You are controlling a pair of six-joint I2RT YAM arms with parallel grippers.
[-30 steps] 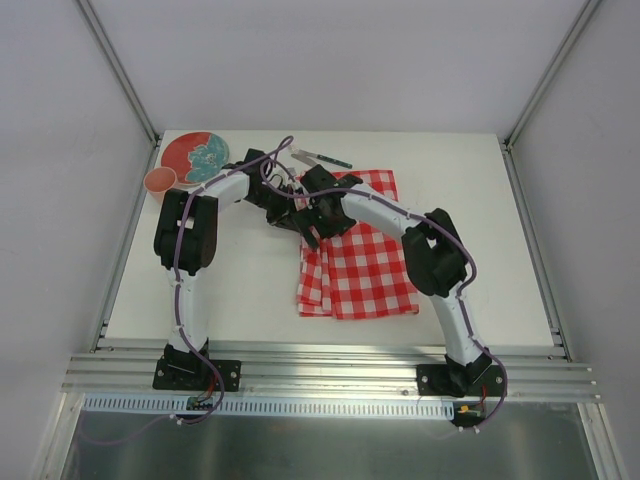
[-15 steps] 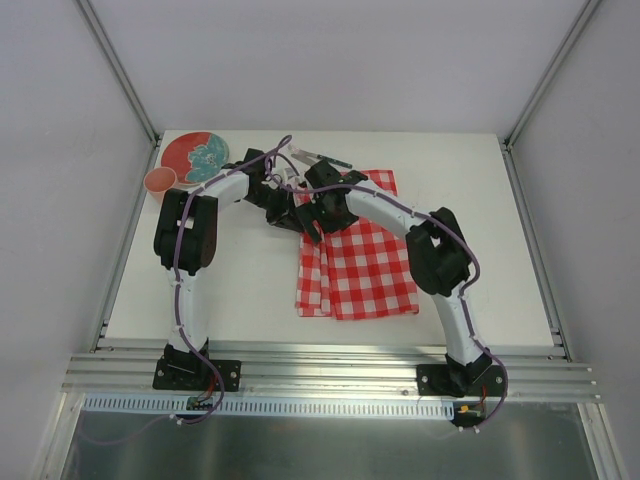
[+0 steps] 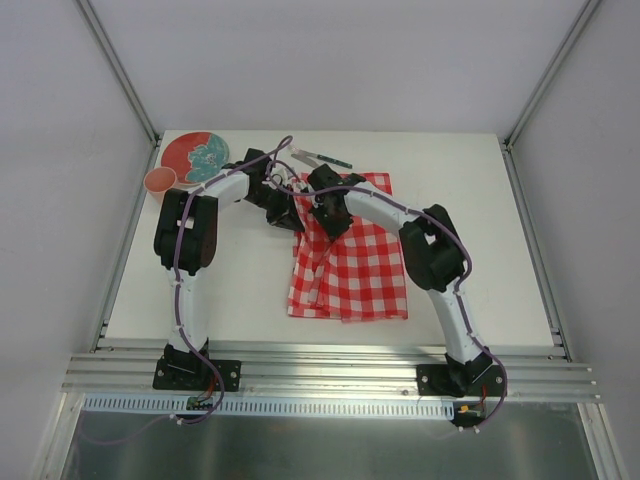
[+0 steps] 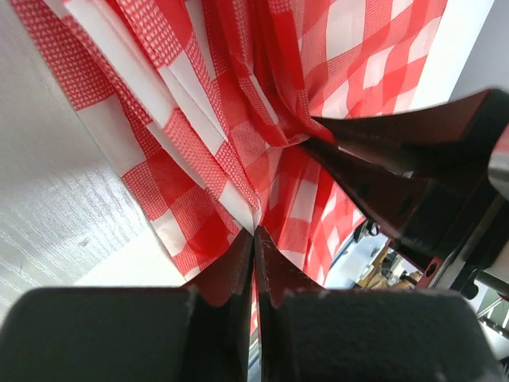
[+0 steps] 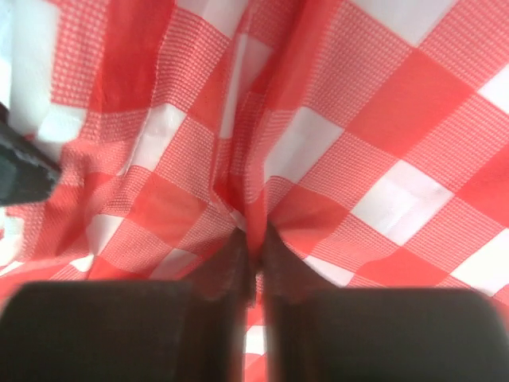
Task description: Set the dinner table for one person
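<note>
Overhead: left tool (image 3: 289,208) and right tool (image 3: 322,214) meet at the checked cloth (image 3: 350,275)'s far corner, the cloth beneath both. Left wrist: left tool (image 4: 254,232) closed tight, pinching a cloth fold. Right wrist: right tool (image 5: 253,236) nearly closed, clamping bunched cloth.

Your two arms are built alike. The left arm (image 3: 180,292) and the right arm (image 3: 458,325) each have white tube-shaped links joined by bulky black housings. Each stands on a flat black base plate (image 3: 196,373). A thin purple cable (image 3: 176,300) runs along each arm from base to wrist, standing off the body in loose loops. The left claw (image 4: 254,237) and the right claw (image 5: 253,239) both have dark, smooth fingers that taper to narrow tips.
</note>
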